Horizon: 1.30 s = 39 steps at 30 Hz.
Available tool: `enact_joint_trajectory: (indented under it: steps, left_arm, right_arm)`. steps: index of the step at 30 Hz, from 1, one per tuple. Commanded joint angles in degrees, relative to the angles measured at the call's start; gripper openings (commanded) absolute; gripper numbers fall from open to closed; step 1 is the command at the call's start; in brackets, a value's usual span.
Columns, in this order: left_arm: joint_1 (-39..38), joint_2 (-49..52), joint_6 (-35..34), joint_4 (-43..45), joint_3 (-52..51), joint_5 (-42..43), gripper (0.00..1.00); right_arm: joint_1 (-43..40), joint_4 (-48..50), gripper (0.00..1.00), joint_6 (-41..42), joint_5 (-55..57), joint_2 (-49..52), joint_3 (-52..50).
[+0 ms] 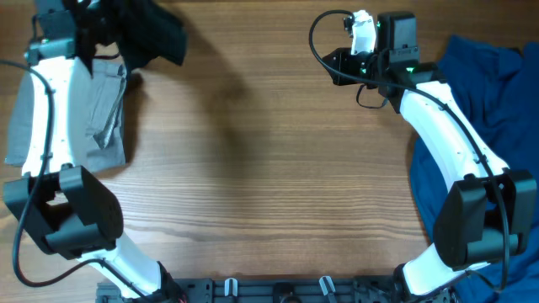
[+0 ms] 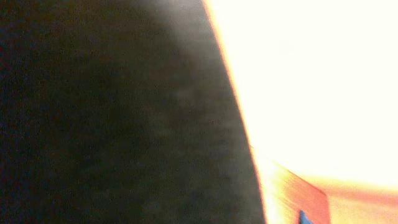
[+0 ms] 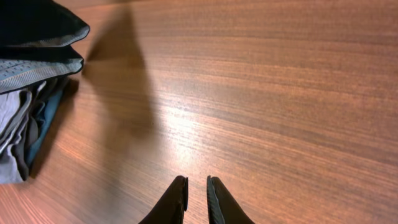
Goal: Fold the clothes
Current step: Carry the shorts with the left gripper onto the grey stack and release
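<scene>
A black garment (image 1: pixel 156 38) hangs from my left gripper (image 1: pixel 94 34) at the table's far left, over a stack of folded grey clothes (image 1: pixel 105 109). In the left wrist view dark cloth (image 2: pixel 112 112) fills most of the picture and hides the fingers. In the right wrist view the black garment (image 3: pixel 37 25) tops the folded stack (image 3: pixel 25 106) at far left. My right gripper (image 3: pixel 196 183) is empty, its fingers almost together, above bare wood; from overhead it (image 1: pixel 330 66) is near the top, just right of centre. A heap of blue clothes (image 1: pixel 480 93) lies at the right.
The wooden table (image 1: pixel 269 168) spans the middle between the two arms. The blue heap runs along the right edge under my right arm (image 1: pixel 446 126). The right of the left wrist view is washed out by glare.
</scene>
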Motion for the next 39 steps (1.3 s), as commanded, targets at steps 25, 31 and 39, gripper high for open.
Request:
enact_joint_trajectory:
  steps: [25,31,39]
  left_arm:
    - [30.4,-5.14,12.22,-40.59,0.35,-12.46,1.0]
    - [30.51,-6.27,13.73,-35.89,0.26,-13.53,1.0]
    - [27.54,6.1,13.2,-35.01,-10.14,-13.64,0.89]
  right_arm:
    - [0.13,-1.73,0.12,0.46,-1.11,0.0,0.11]
    - [0.13,-1.51,0.13,0.42,0.42,0.0,0.11]
    - [0.13,-1.22,0.13,0.44,0.42,0.0,0.11]
